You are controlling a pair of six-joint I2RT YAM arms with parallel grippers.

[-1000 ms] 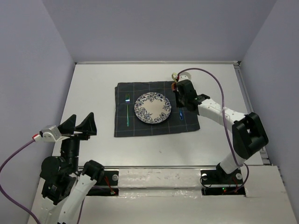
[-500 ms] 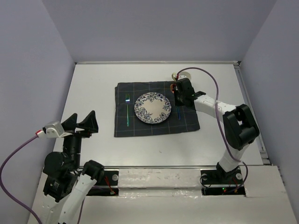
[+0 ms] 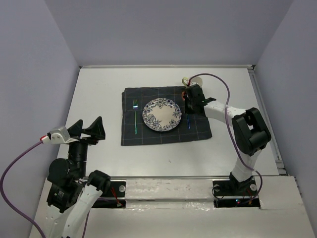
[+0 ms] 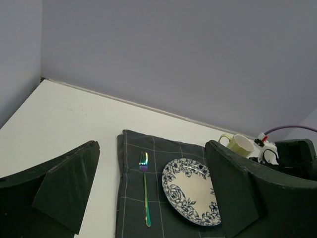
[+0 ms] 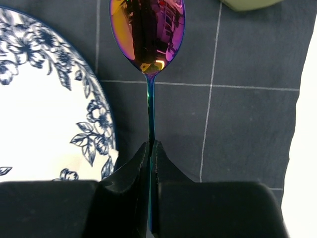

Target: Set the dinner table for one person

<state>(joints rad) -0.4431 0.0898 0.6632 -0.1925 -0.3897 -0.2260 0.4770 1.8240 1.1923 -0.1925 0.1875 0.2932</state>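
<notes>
so the right jaws are pinching the handle of the shiny spoon [image 5: 147, 37] just right of the plate [image 3: 162, 115] on the grey cloth [image 3: 148, 136], mid-frame on the white bench [image 3: 99, 99], while the left jaws sit spread wide at lower left

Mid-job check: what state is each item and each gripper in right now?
Dark grey checked cloth: spread flat on the white tabletop.
Blue floral plate: centred on the cloth, empty.
Iridescent metal fork: flat on the cloth, left of the plate.
Iridescent metal spoon: handle clamped, right of the plate.
Yellow-green mug: upright by the cloth's far right corner.
Left gripper: open, empty.
Right gripper: shut on the spoon.
</notes>
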